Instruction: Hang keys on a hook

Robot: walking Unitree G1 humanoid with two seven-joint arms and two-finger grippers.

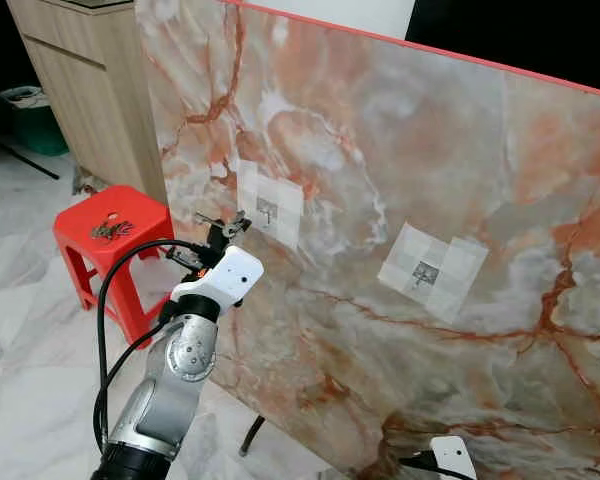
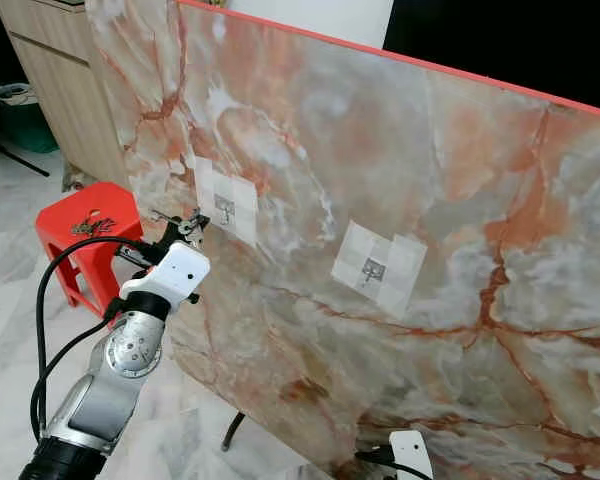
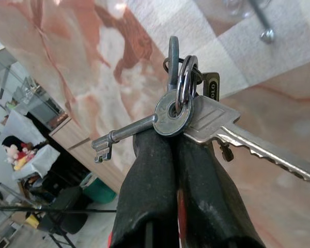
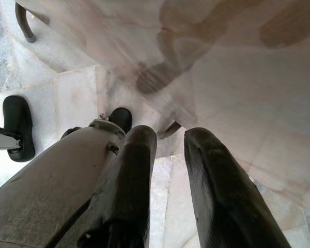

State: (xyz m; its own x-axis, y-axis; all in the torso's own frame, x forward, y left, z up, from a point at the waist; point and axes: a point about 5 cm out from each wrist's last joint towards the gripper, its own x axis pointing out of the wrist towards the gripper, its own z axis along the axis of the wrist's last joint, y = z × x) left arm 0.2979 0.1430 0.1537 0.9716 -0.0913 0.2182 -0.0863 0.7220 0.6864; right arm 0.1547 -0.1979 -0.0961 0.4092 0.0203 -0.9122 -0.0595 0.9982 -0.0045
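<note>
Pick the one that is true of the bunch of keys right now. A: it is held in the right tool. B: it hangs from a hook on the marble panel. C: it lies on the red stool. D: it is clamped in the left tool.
D: the left tool is shut on the bunch of keys, short of the hook on the marble panel.

Home: wooden cabinet (image 1: 85, 90), marble-tiled floor (image 1: 20, 330).
</note>
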